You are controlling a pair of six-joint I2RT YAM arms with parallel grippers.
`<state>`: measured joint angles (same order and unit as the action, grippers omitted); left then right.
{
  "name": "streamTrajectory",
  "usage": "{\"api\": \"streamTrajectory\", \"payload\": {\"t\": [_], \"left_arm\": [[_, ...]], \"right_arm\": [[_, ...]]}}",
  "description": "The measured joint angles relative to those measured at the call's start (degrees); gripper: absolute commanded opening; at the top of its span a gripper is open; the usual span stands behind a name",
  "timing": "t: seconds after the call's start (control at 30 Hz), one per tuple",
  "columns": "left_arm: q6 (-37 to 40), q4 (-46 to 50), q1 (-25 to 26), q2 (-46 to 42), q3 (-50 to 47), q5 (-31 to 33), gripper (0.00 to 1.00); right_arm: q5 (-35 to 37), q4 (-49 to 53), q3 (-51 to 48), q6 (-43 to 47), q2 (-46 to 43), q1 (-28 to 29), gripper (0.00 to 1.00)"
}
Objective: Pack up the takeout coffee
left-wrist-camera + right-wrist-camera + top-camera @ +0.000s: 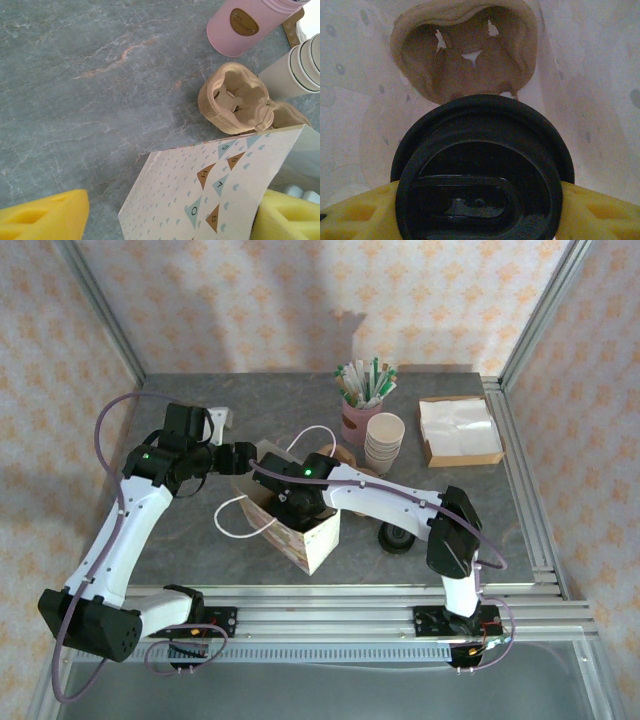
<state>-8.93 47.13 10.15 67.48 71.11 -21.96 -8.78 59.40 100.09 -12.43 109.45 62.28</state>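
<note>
**Packing, late stage.** On the grey table [200,540] the patterned paper bag [318,540] stands upright with its mouth open. The right wrist view looks down into it. A moulded pulp cup carrier [465,55] lies at the bottom. The takeout coffee [482,170], known by its black dome lid, sits inside the bag just in front of that carrier, between the yellow fingers [602,215] of the right gripper [482,210]. Read this as coffee in the bag, release under way; you cannot tell whether the cup rests on the bag floor or hangs in the grip. By that reading, what is left is fully letting go and drawing the arm out. A second black round piece [397,538] lies on the table to the right of the bag.

**Right arm** [400,502]: stretched leftward from its base, wrist turned down, its gripper sunk into the bag mouth. The fingers flank the cup, but the lid hides any contact, so you cannot tell clamped from loose.

**Left arm** [125,530]: extends forward, then elbows rightward to the bag's far-left rim. The left gripper [170,220] stands astride the bag wall with its jaws apart, one finger against the paper and the other clear of it.
</note>
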Motion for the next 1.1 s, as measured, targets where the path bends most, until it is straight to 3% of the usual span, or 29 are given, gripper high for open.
{"api": "streamTrajectory", "payload": {"t": [0.2,1.1], "left_arm": [[0.0,0.0,0.2,0.0,0.2,0.0,0.82],[-0.2,0.0,1.4,-0.1,1.0,0.2,0.84]], "right_arm": [[0.0,0.2,0.0,-0.5,0.0,0.0,0.77],[0.0,0.8,0.0,-0.7,-0.1,0.0,0.79]]}}
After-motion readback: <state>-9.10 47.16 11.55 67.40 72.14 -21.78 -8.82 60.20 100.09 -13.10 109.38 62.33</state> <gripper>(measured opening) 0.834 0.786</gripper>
